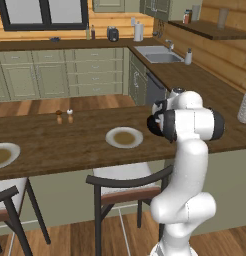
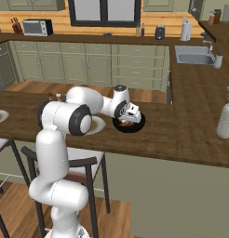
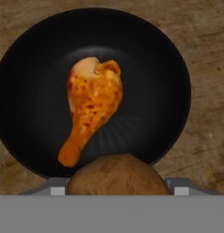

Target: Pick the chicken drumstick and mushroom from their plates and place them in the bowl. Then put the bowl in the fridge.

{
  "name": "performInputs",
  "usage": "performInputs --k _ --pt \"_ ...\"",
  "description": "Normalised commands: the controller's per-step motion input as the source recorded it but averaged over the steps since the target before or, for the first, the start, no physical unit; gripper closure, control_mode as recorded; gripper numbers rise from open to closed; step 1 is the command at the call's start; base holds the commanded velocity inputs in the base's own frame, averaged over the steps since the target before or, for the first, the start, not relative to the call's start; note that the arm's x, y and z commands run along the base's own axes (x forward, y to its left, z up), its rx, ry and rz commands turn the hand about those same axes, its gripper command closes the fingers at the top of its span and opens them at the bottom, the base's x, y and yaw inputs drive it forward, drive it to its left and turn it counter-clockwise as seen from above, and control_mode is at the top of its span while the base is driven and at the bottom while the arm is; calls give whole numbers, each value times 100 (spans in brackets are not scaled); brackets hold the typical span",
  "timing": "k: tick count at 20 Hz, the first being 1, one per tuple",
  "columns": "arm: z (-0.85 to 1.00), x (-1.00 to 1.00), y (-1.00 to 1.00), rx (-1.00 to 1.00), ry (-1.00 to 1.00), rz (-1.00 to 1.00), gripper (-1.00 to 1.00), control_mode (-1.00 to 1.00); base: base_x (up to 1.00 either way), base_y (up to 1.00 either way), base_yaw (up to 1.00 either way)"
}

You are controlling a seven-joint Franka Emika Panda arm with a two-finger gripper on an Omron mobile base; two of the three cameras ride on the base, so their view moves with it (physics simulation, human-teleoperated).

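Note:
The black bowl (image 3: 168, 68) lies on the wooden counter with the orange-brown chicken drumstick (image 3: 91, 109) inside it, narrow end toward me. Close under the hand camera sits the brown mushroom (image 3: 116, 175), held between my fingers just above the bowl's near rim. In the right base view my gripper (image 2: 131, 118) hangs over the bowl (image 2: 135, 128), shut on the mushroom. Two white plates stand on the counter: one (image 1: 124, 137) next to the arm, the other (image 1: 2, 155) at the far left. Both hold something brownish. The fridge is out of view.
Salt and pepper shakers (image 1: 64, 116) stand at the counter's far side. A white vase (image 2: 225, 121) sits to the right on the counter. Chairs (image 1: 125, 185) are tucked under the near edge. The sink (image 1: 160, 55) is at the back right.

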Motion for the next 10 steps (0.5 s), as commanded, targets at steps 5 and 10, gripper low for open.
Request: performInputs --k 5,10 --pt "-11 9 -6 0 1 0 100 -100 0 0 0" --pt "-26 0 0 0 1 0 100 -100 0 0 0"
